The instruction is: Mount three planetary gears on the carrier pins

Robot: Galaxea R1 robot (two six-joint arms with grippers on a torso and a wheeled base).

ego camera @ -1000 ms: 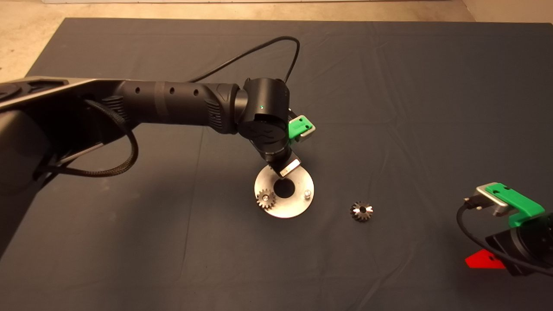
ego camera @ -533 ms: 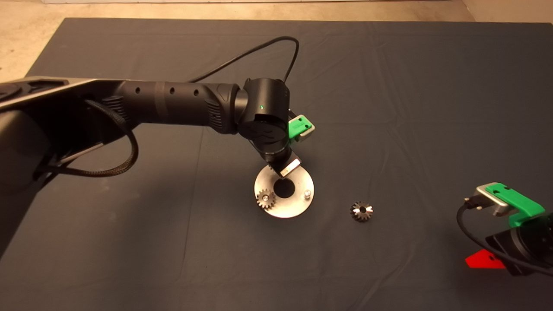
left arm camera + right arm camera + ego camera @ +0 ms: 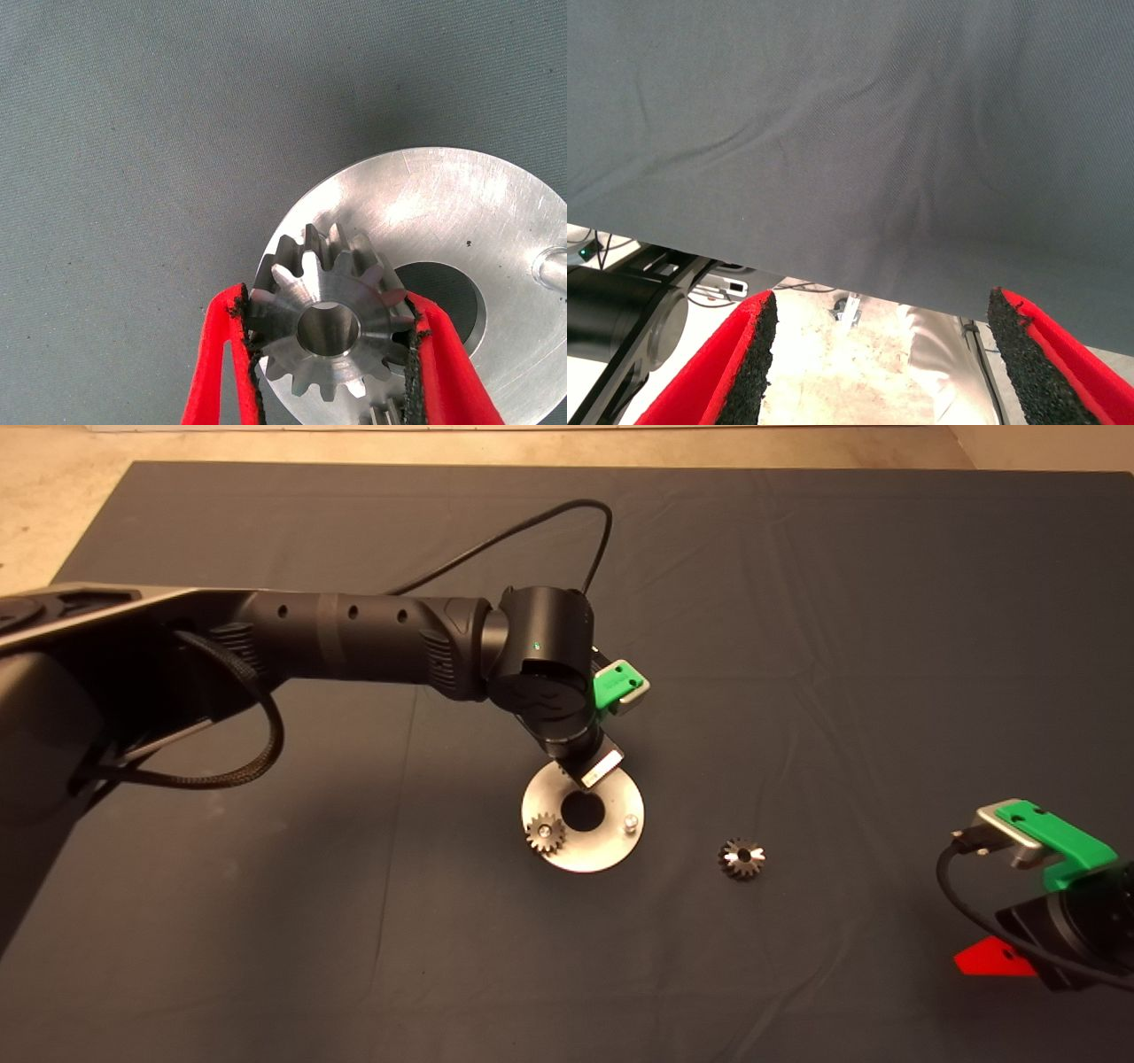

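Progress: one of three done, as far as can be judged. One small silvery toothed metal gear (image 3: 545, 833) seated on a pin of the flat shiny round steel plate (image 3: 602, 855), just below and left of the left gripper (image 3: 330, 354) in the head view. Second silvery-grey toothed gear with a centre hole (image 3: 329, 323) clamped between the red fingers (image 3: 221, 354) of that gripper, black pads pressing opposite flanks of the teeth, held over the plate's rim beside the big centre hole (image 3: 443, 292). Seemingly above the third pin, hidden under the gear, so whether bore and pin line up or already meet: cannot tell. One short silver upright peg (image 3: 630, 822) bare, on the far side of the centre hole from the seated gear, to the gripper's lower right in the head view. Third small dark-silver toothed gear (image 3: 742, 858) flat on the dark mat (image 3: 797, 602), well apart from the plate, between the working gripper and the right gripper (image 3: 881, 354). Right gripper parked at the lower right edge, fingers partly open, nothing between them.

Left to do, by this reckoning: lowering and releasing the held gear, then fetching the loose one for the bare peg.
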